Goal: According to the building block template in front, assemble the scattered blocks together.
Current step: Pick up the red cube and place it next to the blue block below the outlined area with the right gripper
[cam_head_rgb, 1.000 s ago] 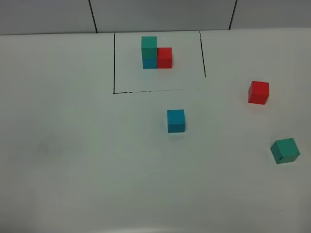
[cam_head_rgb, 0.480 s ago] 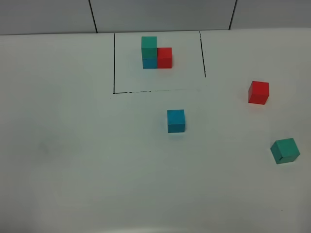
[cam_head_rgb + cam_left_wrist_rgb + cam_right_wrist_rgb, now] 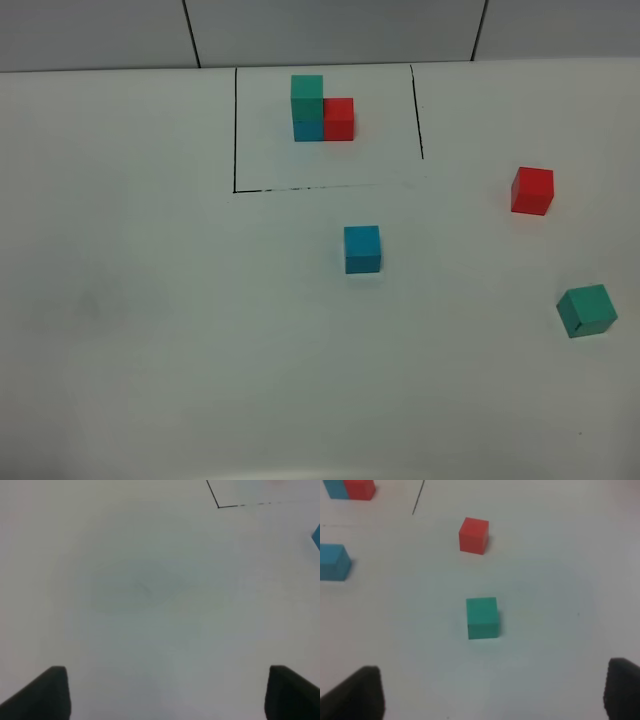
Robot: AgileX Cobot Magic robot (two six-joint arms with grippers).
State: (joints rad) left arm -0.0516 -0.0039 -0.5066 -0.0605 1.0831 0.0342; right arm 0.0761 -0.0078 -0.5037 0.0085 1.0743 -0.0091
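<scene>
**While all three cubes lie loose, both tools hang open and empty**

As seen from the high view, no tool is in frame. The building block template (image 3: pixel 322 110) sits inside the black frame lines (image 3: pixel 235 130): green over blue, red alongside. The scattered blocks are well apart on the surface (image 3: pixel 150 320): blue cube (image 3: pixel 362 249), red cube (image 3: pixel 532 190), green cube (image 3: pixel 587 310).

Left wrist: the left tool (image 3: pixel 167 692) has its jaws spread wide with nothing between them. Bare surface lies under it, and the frame corner is well ahead.

Right wrist: the right tool (image 3: pixel 492 690) is also wide and empty. The green cube is straight ahead, centred on the gap. The red cube is further ahead, and the blue cube is off to the side.

My read: blue is the base, so don't move it. Bring red flush against it on the template's side, and put green on last. Straddle the flat faces, not the corners, and release only once the edges line up.
</scene>
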